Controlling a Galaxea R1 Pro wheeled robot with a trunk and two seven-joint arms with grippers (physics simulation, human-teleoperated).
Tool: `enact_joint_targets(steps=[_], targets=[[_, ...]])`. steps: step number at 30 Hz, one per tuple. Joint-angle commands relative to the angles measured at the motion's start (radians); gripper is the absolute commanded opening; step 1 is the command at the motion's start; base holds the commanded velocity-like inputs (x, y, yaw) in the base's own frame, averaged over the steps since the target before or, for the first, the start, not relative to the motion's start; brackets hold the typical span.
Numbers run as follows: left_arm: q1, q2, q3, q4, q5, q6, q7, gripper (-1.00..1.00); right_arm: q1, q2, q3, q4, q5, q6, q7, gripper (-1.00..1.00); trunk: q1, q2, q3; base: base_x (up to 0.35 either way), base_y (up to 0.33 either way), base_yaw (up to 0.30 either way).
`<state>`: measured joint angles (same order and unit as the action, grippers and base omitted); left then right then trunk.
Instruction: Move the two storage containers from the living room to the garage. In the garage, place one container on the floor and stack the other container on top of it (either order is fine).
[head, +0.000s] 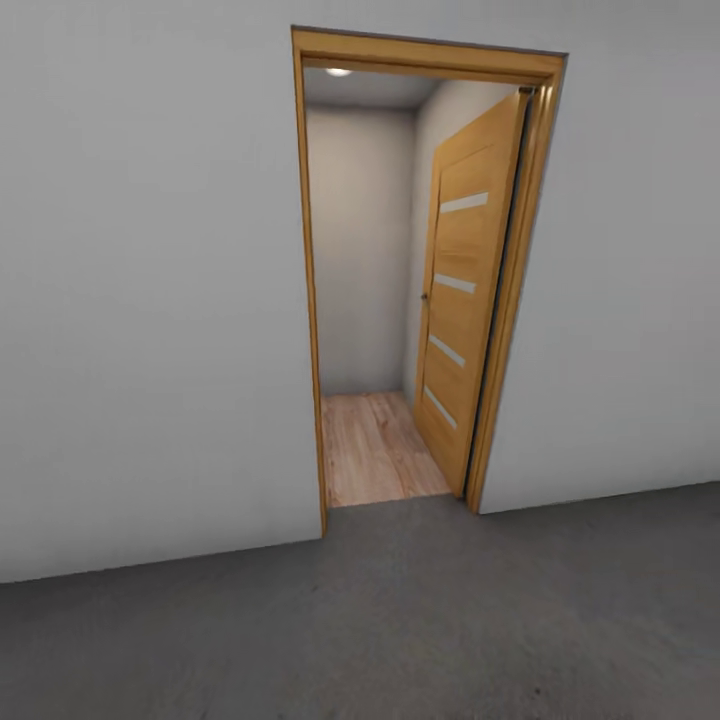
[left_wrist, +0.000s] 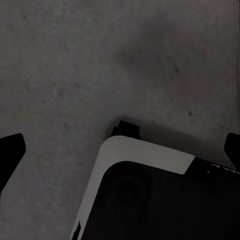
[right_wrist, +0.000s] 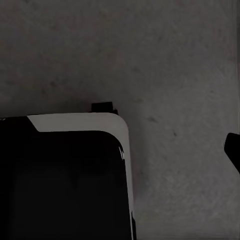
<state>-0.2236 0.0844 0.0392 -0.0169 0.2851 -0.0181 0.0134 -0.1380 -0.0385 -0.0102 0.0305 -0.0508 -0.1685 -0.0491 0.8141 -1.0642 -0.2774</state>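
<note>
The two storage containers are out of view. In the head view I face a grey garage wall (head: 150, 300) with a wooden-framed doorway (head: 309, 300), and the dark grey concrete floor (head: 400, 620) lies in front of me. My left gripper (left_wrist: 121, 152) hangs over this floor, open, its dark fingertips (left_wrist: 11, 152) far apart with nothing between them. In the right wrist view one dark fingertip (right_wrist: 233, 149) of my right gripper shows at the frame's edge over bare concrete, with nothing held, which reads as open.
A wooden door (head: 465, 300) with pale slats stands swung inward against the doorway's right side. Beyond it a narrow passage has a light wood plank floor (head: 375, 450) and a white end wall. My own black-and-white base (left_wrist: 165, 200) (right_wrist: 65, 175) shows below both wrists.
</note>
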Motion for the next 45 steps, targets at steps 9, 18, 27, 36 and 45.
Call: enact_joint_targets(steps=[9, 18, 27, 36, 45], targets=[[0.000, 0.000, 0.004, 0.000, 0.002, -0.002, 0.002, 1.00, -0.002, 0.000, 0.001, 0.003, -0.003, -0.006, 0.000, 1.00, 0.000, -0.001, -0.001, 0.000, 0.000, -0.295], [0.000, 0.000, 0.004, 0.000, 0.002, -0.002, 0.002, 1.00, -0.002, -0.001, 0.001, 0.003, 0.000, -0.006, 0.000, 1.00, 0.000, -0.001, -0.001, 0.000, 0.000, -0.286], [0.000, 0.000, 0.004, 0.000, 0.002, -0.002, 0.002, 1.00, -0.002, -0.001, 0.006, 0.002, 0.003, -0.006, 0.001, 1.00, 0.000, -0.001, -0.001, 0.000, 0.000, -0.061], [0.000, 0.000, 0.004, 0.000, 0.002, -0.002, 0.001, 1.00, -0.002, 0.000, 0.007, 0.003, 0.003, -0.003, 0.001, 1.00, 0.000, -0.001, -0.001, 0.000, 0.000, -0.002], [0.000, -0.036, 0.008, 0.000, 0.004, -0.001, 0.001, 1.00, -0.002, 0.001, 0.007, 0.003, 0.001, -0.008, 0.001, 1.00, 0.000, -0.001, -0.001, 0.000, 0.000, 0.000]])
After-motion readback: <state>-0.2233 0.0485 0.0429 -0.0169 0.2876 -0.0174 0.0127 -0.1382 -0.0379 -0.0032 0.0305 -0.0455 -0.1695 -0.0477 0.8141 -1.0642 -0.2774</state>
